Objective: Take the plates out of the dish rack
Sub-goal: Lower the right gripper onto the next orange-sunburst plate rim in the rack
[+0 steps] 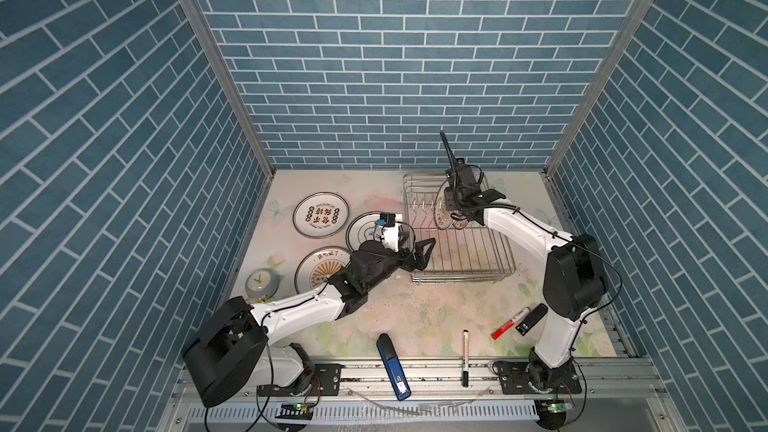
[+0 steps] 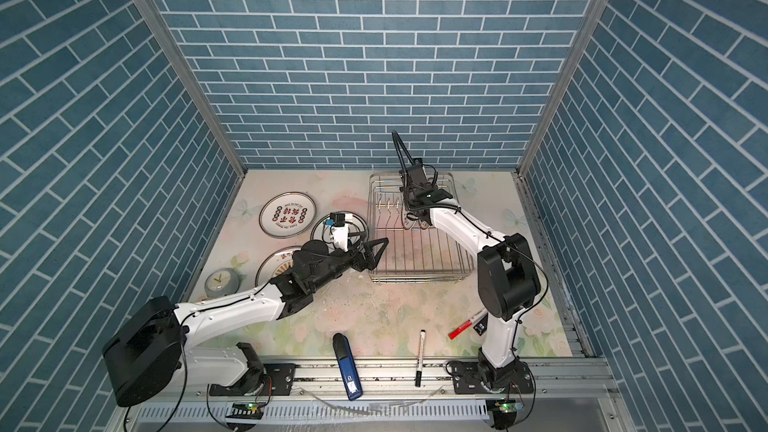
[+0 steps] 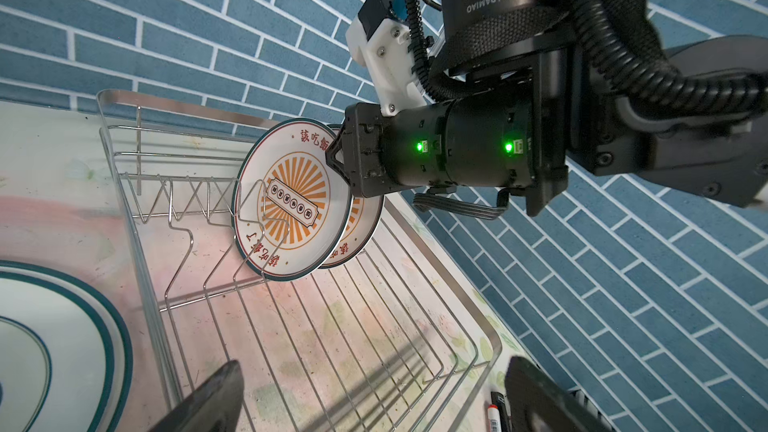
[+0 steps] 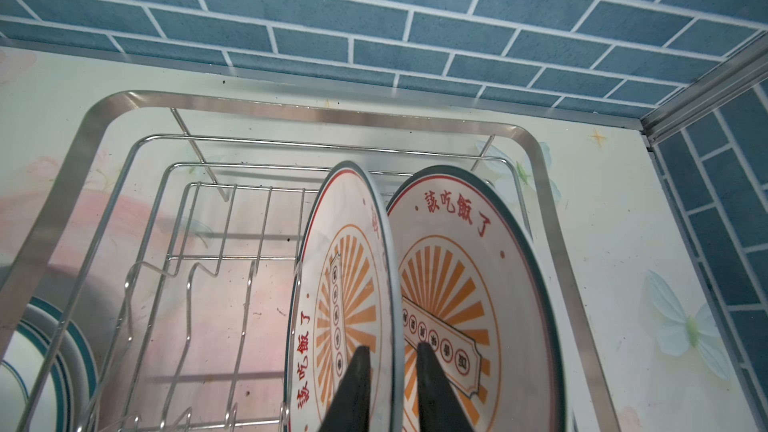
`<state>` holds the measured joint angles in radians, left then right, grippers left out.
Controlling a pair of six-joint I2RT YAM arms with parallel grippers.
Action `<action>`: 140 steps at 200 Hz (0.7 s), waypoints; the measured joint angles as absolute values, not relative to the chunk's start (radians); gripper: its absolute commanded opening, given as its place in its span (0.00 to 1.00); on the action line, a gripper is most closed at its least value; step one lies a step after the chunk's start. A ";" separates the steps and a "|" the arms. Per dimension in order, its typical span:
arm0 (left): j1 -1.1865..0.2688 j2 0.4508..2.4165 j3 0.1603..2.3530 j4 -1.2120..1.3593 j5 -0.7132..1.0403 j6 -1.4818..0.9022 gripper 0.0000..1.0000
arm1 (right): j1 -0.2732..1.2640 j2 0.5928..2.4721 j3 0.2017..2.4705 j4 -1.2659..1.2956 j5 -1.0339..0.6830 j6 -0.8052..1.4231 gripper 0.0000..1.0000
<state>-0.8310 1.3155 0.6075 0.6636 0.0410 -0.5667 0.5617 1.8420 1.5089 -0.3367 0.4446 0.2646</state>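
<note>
The desk [image 1: 415,317] has a flowery top and fills the lower middle of both top views. The dish rack [image 1: 461,278] sits on it, right of the middle, close to the back wall.

Two plates stand on edge at the far end of the rack, close together. Both have an orange sunburst and red words. In the right wrist view they are the left standing plate [image 4: 332,276] and the right standing plate [image 4: 457,268].

Three more plates lie flat on the desk, left of the rack: the red-word plate [image 1: 320,216], the half-hidden plate [image 1: 359,234] partly under the left arm [image 1: 299,313], and the flat sunburst plate [image 1: 320,272] lower down.

The left pincer [image 3: 374,401] is spread wide and holds nothing. In both top views it is at the rack's lower left corner.

The right pincer [image 4: 395,384] reaches down over the standing plates. It has one black finger on each side of the left standing plate's rim. I cannot tell if it squeezes the rim.

A small clock [image 1: 262,284] stands lower left. A blue case [image 1: 392,367], a black pen [image 1: 465,357] and a red marker [image 1: 511,322] lie near the bottom.
</note>
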 measured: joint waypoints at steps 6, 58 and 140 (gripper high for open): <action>-0.831 1.317 0.607 0.664 0.038 -0.567 1.00 | 0.562 1.845 1.514 -0.337 0.445 0.265 0.20; -0.831 1.319 0.607 0.663 0.015 -0.567 1.00 | 0.562 1.852 1.518 -0.337 0.449 0.262 0.17; -0.832 1.359 0.625 0.662 0.002 -0.569 1.00 | 0.565 1.853 1.519 -0.334 0.479 0.265 0.09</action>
<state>-0.8318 1.3590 0.6254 0.6617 0.0025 -0.5694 0.5648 1.8534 1.5192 -0.3344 0.4786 0.2646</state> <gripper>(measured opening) 0.996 0.099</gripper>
